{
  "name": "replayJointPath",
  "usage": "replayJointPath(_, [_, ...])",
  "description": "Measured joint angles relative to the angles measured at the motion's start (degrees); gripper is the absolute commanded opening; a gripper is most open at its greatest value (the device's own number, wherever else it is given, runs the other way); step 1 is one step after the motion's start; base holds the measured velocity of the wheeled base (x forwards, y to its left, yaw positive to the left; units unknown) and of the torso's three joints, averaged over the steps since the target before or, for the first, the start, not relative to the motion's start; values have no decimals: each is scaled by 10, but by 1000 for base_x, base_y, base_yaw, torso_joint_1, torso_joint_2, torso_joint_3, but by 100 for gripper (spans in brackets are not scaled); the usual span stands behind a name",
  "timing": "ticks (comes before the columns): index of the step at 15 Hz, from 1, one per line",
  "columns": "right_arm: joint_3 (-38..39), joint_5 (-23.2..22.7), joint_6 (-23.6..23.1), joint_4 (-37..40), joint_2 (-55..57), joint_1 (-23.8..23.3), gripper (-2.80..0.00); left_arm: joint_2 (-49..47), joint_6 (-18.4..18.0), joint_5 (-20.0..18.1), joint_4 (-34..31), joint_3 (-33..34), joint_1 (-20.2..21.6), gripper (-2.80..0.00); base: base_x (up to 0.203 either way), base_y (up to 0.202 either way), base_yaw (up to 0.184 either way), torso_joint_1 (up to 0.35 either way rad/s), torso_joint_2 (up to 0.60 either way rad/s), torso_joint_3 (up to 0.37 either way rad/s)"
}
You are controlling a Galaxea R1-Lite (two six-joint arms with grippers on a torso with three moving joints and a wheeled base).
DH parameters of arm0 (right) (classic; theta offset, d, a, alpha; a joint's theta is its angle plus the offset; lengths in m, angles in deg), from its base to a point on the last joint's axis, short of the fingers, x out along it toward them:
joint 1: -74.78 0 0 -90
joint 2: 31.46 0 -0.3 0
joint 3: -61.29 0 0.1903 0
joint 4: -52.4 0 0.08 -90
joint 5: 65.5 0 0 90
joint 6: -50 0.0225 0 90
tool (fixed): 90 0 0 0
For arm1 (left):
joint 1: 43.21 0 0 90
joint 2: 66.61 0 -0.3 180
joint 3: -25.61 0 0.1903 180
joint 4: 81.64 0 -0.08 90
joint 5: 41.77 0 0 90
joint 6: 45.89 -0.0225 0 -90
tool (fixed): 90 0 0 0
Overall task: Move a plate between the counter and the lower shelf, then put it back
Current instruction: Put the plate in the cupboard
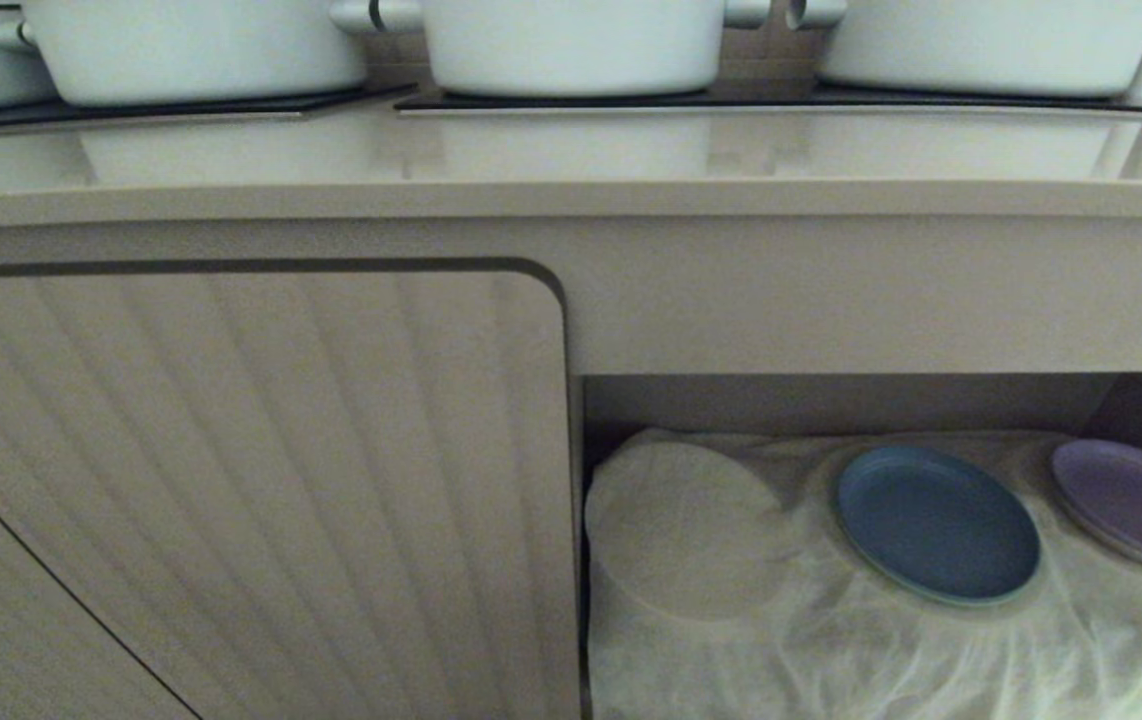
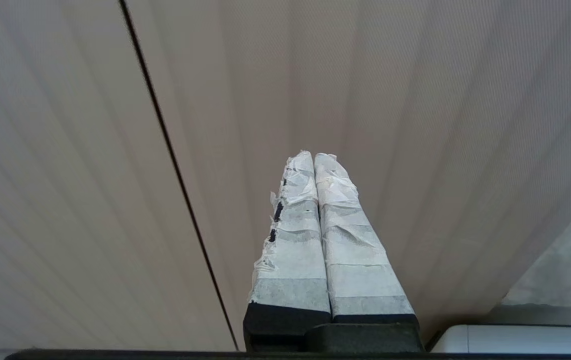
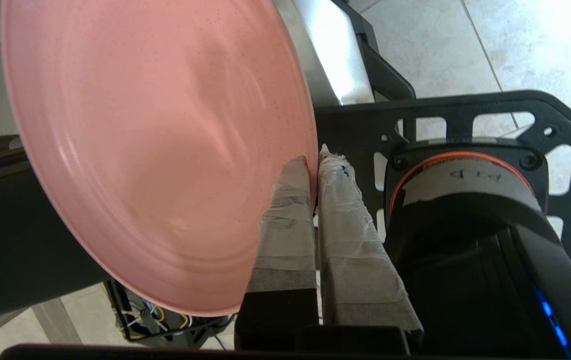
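My right gripper is shut on the rim of the pink plate, which stands on edge beside the fingers, held in the air over the robot's own base and the tiled floor. Neither the plate nor either arm shows in the head view. That view has the glossy beige counter across the top and the lower shelf at the bottom right, its floor covered by a wrinkled white cloth. My left gripper is shut with nothing in it, pointing at the ribbed cabinet door.
Four white pots stand on black panels at the back of the counter. On the shelf cloth lie a blue plate and a purple plate, plus a cream plate. A ribbed cabinet door fills the left.
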Motion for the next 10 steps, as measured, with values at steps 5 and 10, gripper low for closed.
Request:
replayJointPath(5, [14, 0, -10, -33, 15, 0, -280, 0, -2, 0, 0, 0, 0, -280, 0, 0, 0, 0, 0, 0])
replayJointPath(10, [18, 3, -10, -113, 84, 0, -280, 0, 1, 1, 0, 0, 0, -280, 0, 0, 0, 0, 0, 0])
